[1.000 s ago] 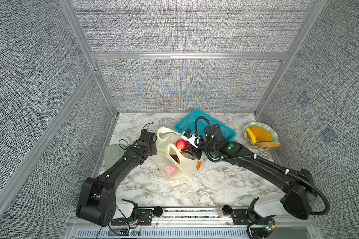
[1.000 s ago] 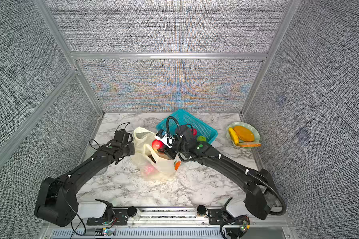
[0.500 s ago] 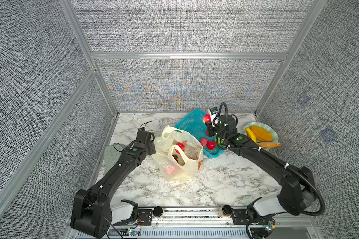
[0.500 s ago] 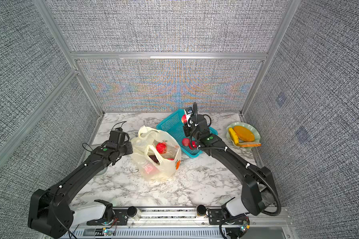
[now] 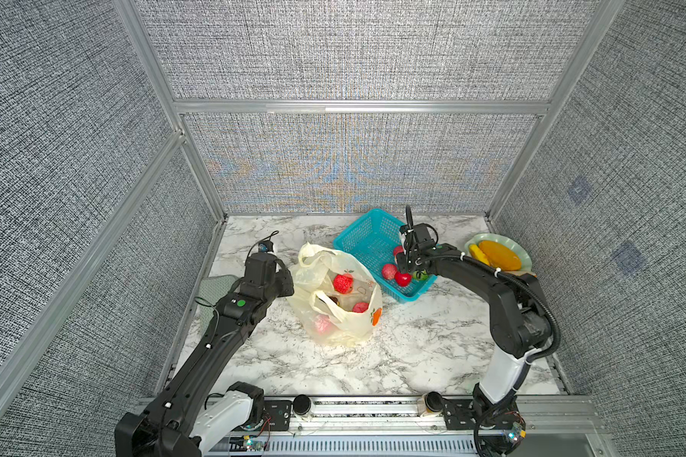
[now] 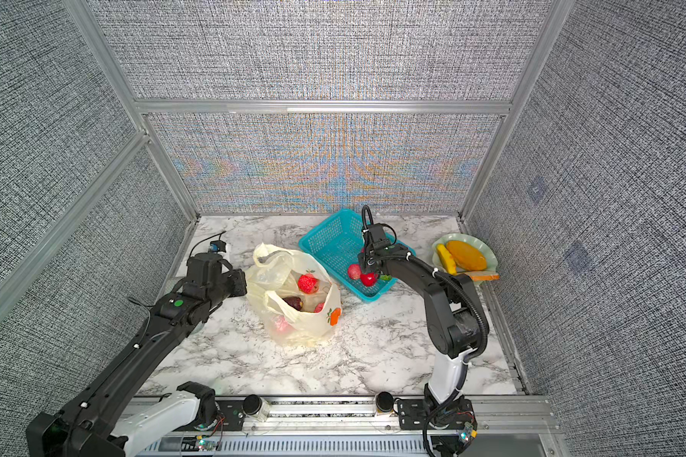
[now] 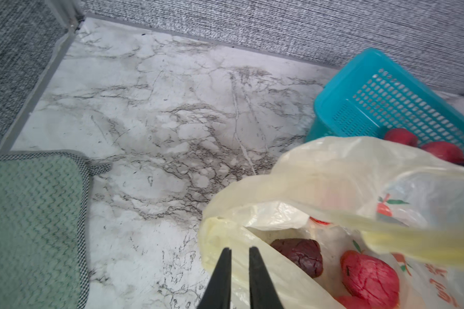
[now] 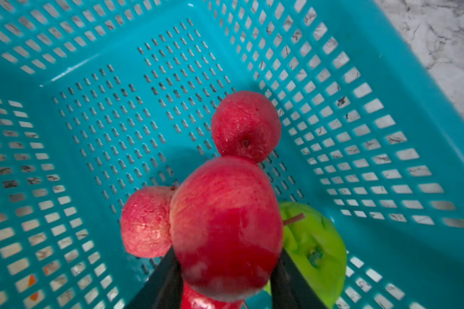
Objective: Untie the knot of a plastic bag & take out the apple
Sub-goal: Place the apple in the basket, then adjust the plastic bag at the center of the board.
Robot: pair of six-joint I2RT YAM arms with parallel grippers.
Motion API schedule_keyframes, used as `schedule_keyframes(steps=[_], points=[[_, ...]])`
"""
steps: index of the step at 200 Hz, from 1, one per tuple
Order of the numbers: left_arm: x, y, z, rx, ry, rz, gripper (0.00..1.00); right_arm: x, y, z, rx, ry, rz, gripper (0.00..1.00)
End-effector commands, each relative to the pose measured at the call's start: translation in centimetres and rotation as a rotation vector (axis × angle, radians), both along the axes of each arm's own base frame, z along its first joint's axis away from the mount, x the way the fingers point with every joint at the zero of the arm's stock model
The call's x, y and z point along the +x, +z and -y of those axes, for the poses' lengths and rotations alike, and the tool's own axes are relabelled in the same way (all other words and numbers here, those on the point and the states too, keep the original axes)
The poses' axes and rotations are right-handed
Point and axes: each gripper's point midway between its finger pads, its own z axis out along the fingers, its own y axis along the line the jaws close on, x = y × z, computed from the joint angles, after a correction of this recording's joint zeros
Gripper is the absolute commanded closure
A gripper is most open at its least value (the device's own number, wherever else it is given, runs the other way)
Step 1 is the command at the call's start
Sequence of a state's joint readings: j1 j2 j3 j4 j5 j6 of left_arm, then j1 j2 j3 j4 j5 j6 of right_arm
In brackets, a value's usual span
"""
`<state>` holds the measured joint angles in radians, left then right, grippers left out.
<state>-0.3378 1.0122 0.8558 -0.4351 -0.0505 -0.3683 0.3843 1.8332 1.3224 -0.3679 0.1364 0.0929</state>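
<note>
Hovering over basket (image 8: 386,80), right claw (image 8: 225,252) flanks apple (image 8: 225,214), grip unclear, left claw (image 7: 239,248) barely parted beside plastic bag (image 7: 332,171).

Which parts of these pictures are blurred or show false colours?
Both top views: rainbow moiré on the back wall; right wrist view: the nearest red apple and the basket look soft; left wrist view: the near handle strip of the plastic bag is smeared.
</note>
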Motion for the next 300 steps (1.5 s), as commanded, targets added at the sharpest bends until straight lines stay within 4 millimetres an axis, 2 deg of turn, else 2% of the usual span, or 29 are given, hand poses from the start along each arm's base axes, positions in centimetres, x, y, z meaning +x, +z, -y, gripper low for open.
schedule_keyframes(steps=[1, 21, 39, 56, 68, 87, 102, 115, 138, 157, 169, 183, 211, 243, 281, 300], points=[[-0.4, 1.1, 2.2, -0.066, -0.120, 0.026, 0.90, -1.0, 0.9, -0.3, 0.021, 0.017, -0.028, 0.43], [-0.9, 0.8, 2.8, -0.071, -0.149, 0.010, 0.94, -1.7, 4.1, -0.8, 0.051, 0.038, 0.026, 0.38], [-1.3, 0.7, 3.9, -0.079, -0.198, 0.000, 0.97, -3.3, 8.1, -3.0, 0.102, 0.118, 0.083, 0.38], [-1.5, 0.5, 5.2, -0.086, -0.244, -0.007, 0.99, -6.5, 12.3, -7.7, 0.199, 0.288, 0.144, 0.39], [-1.5, 0.3, 6.1, -0.085, -0.273, -0.012, 1.00, -9.7, 14.8, -12.1, 0.298, 0.437, 0.181, 0.43], [-1.0, 0.1, 7.4, -0.102, -0.296, -0.006, 1.00, -14.5, 16.4, -17.9, 0.443, 0.609, 0.149, 0.51], [-0.4, 0.0, 8.1, -0.121, -0.306, 0.004, 1.00, -16.8, 15.5, -20.8, 0.474, 0.661, 0.098, 0.56], [0.1, -0.2, 8.5, -0.124, -0.310, 0.007, 1.00, -17.4, 13.5, -22.1, 0.440, 0.647, 0.063, 0.56], [1.1, -1.3, 8.6, -0.106, -0.296, 0.001, 1.00, -16.2, 8.4, -21.4, 0.301, 0.546, -0.010, 0.57], [1.9, -2.5, 9.0, -0.099, -0.293, -0.017, 1.00, -15.6, 5.1, -21.3, 0.231, 0.528, -0.056, 0.57], [2.3, -3.3, 9.2, -0.098, -0.288, -0.033, 1.00, -16.4, 3.8, -21.5, 0.213, 0.555, -0.112, 0.59], [2.7, -3.7, 9.3, -0.102, -0.282, -0.050, 1.00, -18.4, 2.9, -21.5, 0.197, 0.615, -0.167, 0.61], [3.0, -3.7, 9.3, -0.101, -0.273, -0.043, 1.00, -22.5, 1.9, -19.0, 0.147, 0.692, -0.246, 0.61], [3.6, -4.2, 9.7, -0.110, -0.276, -0.041, 1.00, -25.5, -1.4, -15.4, 0.048, 0.686, -0.409, 0.61], [4.2, -6.0, 10.0, -0.121, -0.248, -0.089, 1.00, -27.0, -5.2, -12.8, -0.056, 0.631, -0.543, 0.61], [4.4, -7.5, 8.4, -0.076, -0.137, -0.166, 1.00, -26.8, -6.4, -11.7, -0.121, 0.592, -0.559, 0.61]])
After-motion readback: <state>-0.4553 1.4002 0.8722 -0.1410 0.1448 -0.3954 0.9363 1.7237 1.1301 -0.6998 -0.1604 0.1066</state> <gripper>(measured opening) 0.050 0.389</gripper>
